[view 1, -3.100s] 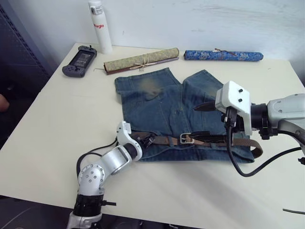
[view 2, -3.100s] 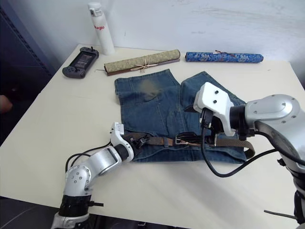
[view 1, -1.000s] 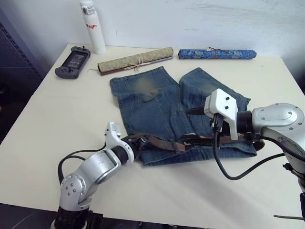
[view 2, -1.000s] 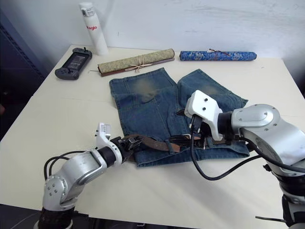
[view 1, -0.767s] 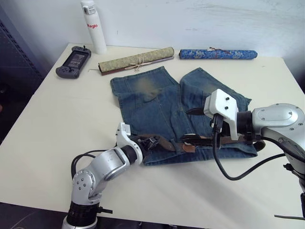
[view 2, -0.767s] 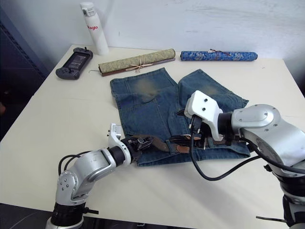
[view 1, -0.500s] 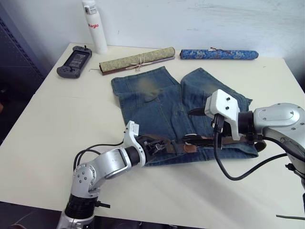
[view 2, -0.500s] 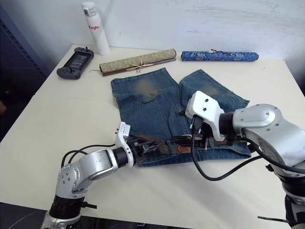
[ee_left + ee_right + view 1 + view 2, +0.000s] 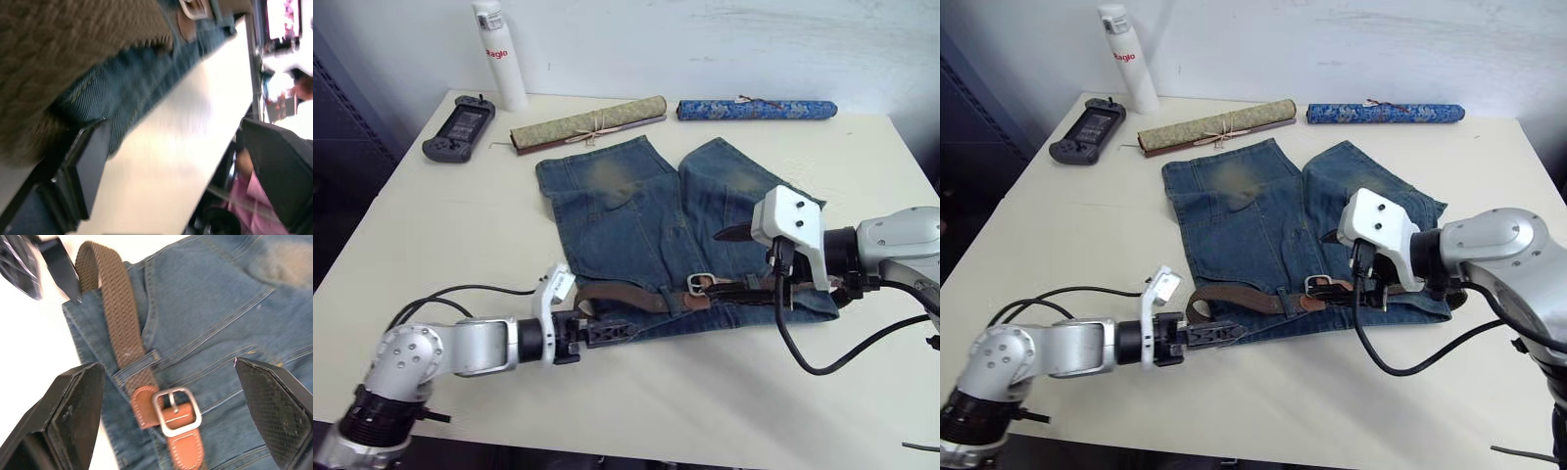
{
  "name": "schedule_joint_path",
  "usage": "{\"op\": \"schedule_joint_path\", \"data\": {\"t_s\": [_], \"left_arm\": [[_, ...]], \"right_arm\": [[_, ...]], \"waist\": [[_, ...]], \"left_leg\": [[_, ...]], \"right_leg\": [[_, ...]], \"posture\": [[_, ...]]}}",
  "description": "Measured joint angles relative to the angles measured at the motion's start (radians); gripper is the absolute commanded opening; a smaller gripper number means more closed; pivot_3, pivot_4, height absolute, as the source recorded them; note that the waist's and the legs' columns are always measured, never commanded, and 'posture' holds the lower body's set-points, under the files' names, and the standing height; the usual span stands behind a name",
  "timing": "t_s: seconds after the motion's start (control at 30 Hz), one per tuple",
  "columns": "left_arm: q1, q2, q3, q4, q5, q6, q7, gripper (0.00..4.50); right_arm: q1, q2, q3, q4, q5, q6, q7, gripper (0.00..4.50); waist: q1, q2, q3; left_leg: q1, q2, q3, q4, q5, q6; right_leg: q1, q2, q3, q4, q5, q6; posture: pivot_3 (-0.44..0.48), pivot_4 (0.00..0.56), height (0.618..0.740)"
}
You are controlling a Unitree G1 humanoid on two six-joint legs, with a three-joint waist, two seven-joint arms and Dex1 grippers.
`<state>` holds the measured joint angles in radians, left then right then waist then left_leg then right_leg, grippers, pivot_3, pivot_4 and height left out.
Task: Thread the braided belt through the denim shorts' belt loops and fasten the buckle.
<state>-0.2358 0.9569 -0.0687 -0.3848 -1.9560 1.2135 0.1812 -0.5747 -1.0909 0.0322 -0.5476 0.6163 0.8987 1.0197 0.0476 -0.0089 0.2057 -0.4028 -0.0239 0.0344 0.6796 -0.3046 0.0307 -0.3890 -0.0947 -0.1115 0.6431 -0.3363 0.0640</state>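
The denim shorts (image 9: pixel 666 230) lay flat on the worktop (image 9: pixel 431 255) between both tools. The braided belt (image 9: pixel 112 318) ran along the waistband, its buckle (image 9: pixel 175 411) fastened beneath the right tool (image 9: pixel 168 396), whose jaws stood wide apart. The left tool (image 9: pixel 1219 334) sat at the waistband's corner; I cannot tell its grip. The white bottle (image 9: pixel 497 54) bore red lettering too small to read.

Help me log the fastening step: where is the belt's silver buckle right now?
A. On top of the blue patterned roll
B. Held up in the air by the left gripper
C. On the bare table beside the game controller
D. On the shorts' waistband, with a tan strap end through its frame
D. The buckle lies flat on the denim shorts, and a tan leather end of the braided belt passes through its frame.
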Motion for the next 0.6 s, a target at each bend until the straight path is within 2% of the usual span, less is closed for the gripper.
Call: {"op": "schedule_joint_path", "data": {"t_s": [0.07,0.1,0.17,0.23,0.37,0.5,0.6], "left_arm": [[-0.002,0.094,0.041,-0.010,0.004,0.077,-0.125,4.44],[-0.009,0.140,0.085,-0.028,0.037,0.123,-0.237,4.44],[-0.014,0.204,0.157,-0.092,0.159,0.173,-0.466,4.44],[-0.010,0.234,0.192,-0.123,0.256,0.173,-0.612,4.44],[-0.006,0.297,0.223,-0.126,0.533,0.022,-0.961,4.44],[-0.103,0.353,0.216,-0.031,0.761,-0.166,-1.257,4.44],[-0.162,0.350,0.163,-0.008,0.890,-0.273,-1.380,4.50]], "right_arm": [[0.006,-0.011,0.000,0.003,0.001,0.000,0.015,4.50],[0.011,-0.016,0.000,0.003,0.002,0.000,0.028,4.50],[0.025,-0.022,-0.003,0.004,0.007,-0.002,0.046,4.50],[0.040,-0.024,-0.004,0.004,0.008,-0.003,0.054,4.50],[0.104,-0.041,-0.010,-0.017,-0.010,-0.031,0.057,4.50],[0.213,-0.037,0.021,-0.110,-0.093,-0.137,0.027,4.50],[0.275,-0.035,0.078,-0.137,-0.215,-0.262,-0.004,3.61]], "waist": [[-0.004,0.000,0.000],[-0.006,0.002,0.001],[-0.007,0.002,0.001],[-0.008,0.002,0.001],[-0.010,0.002,0.001],[-0.011,0.003,0.002],[-0.019,0.003,0.002]], "left_leg": [[-0.002,0.000,0.000,0.000,0.002,0.003],[-0.002,0.000,0.000,-0.001,0.002,0.003],[-0.002,0.000,0.001,-0.003,0.002,0.003],[-0.001,0.000,0.001,-0.005,0.002,0.003],[-0.001,0.000,0.001,-0.010,0.003,0.000],[-0.001,0.000,0.002,-0.015,0.004,0.000],[-0.001,0.000,0.002,-0.016,0.004,0.001]], "right_leg": [[-0.002,0.000,0.000,0.000,0.000,-0.001],[-0.002,0.000,0.000,0.000,-0.001,-0.001],[-0.003,0.000,0.000,-0.001,-0.001,-0.002],[-0.003,0.000,0.000,-0.001,-0.001,-0.002],[-0.003,0.000,-0.001,-0.005,-0.001,-0.003],[-0.004,0.000,-0.001,-0.007,-0.002,-0.004],[-0.004,0.000,-0.001,-0.008,-0.002,-0.004]], "posture": [[0.000,0.150,0.686],[0.000,0.150,0.686],[0.000,0.150,0.686],[0.000,0.150,0.686],[0.000,0.150,0.686],[0.000,0.150,0.686],[0.000,0.150,0.686]]}}
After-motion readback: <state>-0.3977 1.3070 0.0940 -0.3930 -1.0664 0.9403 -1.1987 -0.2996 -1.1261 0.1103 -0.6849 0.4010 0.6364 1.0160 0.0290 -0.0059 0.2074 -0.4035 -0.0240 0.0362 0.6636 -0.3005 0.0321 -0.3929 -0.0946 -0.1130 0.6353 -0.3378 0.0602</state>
